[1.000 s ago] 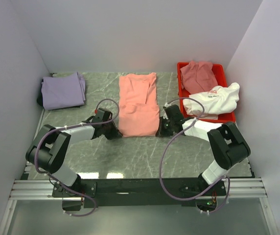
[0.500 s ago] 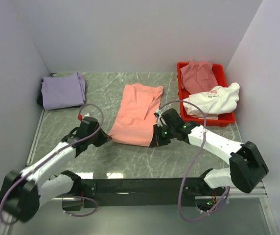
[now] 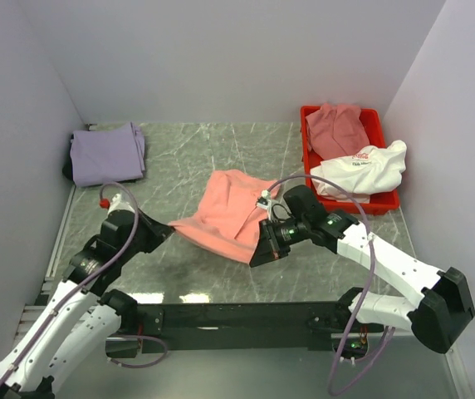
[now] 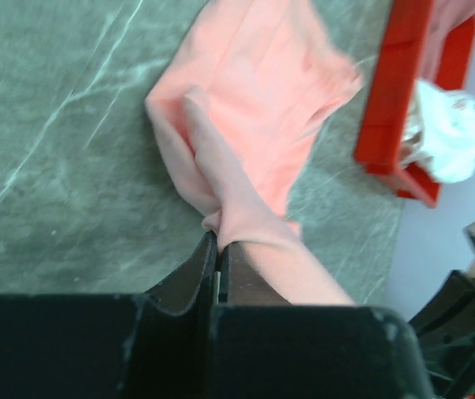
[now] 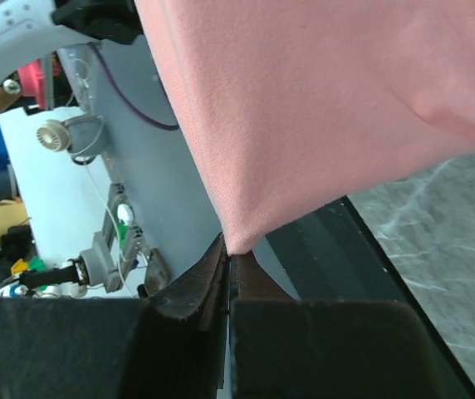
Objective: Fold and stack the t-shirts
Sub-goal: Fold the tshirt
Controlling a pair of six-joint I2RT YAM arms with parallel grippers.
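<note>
The salmon-pink t-shirt (image 3: 225, 214) hangs lifted at its near end in the middle of the table, its far end still on the surface. My left gripper (image 3: 168, 230) is shut on its near left corner, seen in the left wrist view (image 4: 218, 237). My right gripper (image 3: 257, 256) is shut on its near right corner, seen in the right wrist view (image 5: 229, 249). The shirt also shows in both wrist views (image 4: 262, 91) (image 5: 320, 100). A folded lavender t-shirt (image 3: 106, 153) lies at the far left. A dusty rose t-shirt (image 3: 335, 129) and a white printed t-shirt (image 3: 362, 170) lie in the bin.
The red plastic bin (image 3: 307, 145) stands at the far right and shows in the left wrist view (image 4: 395, 100). White walls close in the table on three sides. The arms' mounting rail (image 3: 237, 316) runs along the near edge.
Both grippers have pulled back toward the near edge and lifted, dragging the salmon-pink t-shirt's near end up and toward me. The shirt's far end slid nearer and the cloth turned slightly.
</note>
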